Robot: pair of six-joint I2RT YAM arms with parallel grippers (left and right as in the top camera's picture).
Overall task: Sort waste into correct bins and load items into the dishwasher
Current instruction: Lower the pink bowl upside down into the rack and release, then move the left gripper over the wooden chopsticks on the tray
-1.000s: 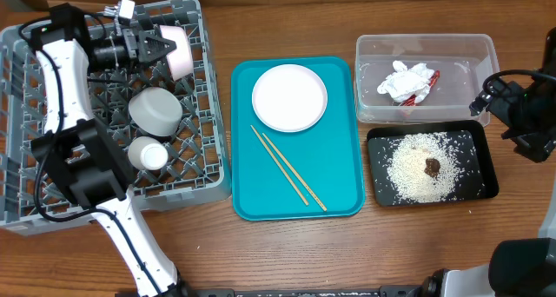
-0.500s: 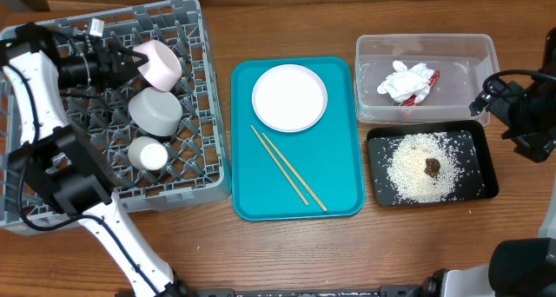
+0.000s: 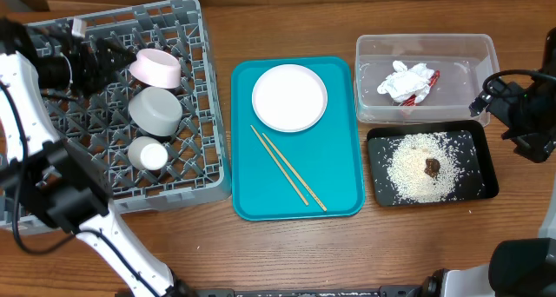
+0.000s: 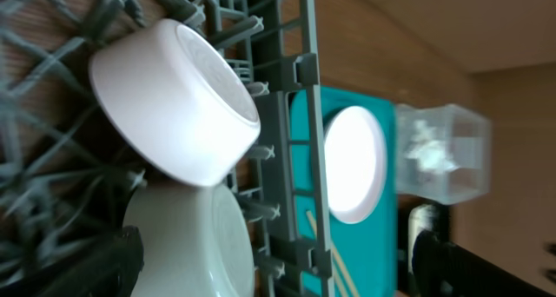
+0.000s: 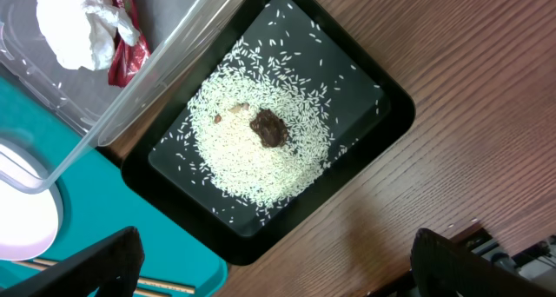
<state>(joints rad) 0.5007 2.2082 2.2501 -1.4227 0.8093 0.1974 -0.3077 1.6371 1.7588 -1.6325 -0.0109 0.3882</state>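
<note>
Brown wooden table [image 3: 287, 254], grain running lengthwise, even warm light, soft shadows

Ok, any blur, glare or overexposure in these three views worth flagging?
Overhead: sharp and evenly lit, no glare. Left wrist: soft throughout; the white plate is blown out and the clear tub beyond it is blurred. Right wrist: rice in the black tray is crisp, while the dark fingers at the bottom corners are out of focus.

Matt grey plastic rack [image 3: 211, 115], glossy white plate [image 3: 289, 98], clear plastic tub [image 3: 426, 39], grained wooden counter [image 3: 287, 254], wooden chopsticks [image 3: 281, 168].
</note>
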